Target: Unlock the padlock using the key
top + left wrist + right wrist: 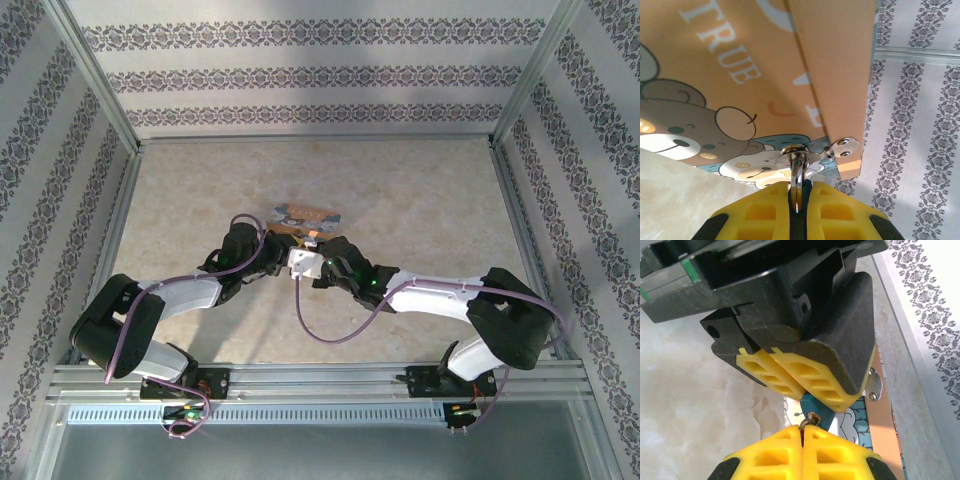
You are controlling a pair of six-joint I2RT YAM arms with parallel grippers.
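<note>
Bright, even overhead light; soft shadows (wrist views blur up close).

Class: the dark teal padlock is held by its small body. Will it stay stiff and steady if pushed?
Its flat body looks rigid, so the padlock probably won't bend. Pinched at the smooth, small body between the left fingers, it may well pivot or slip.

The tabletop (420, 200) is a pale, cream-marbled surface edged by metal rails (505, 215). The padlock (305, 213) is held above it by the left gripper (797, 192), close to the right gripper (803, 432).
</note>
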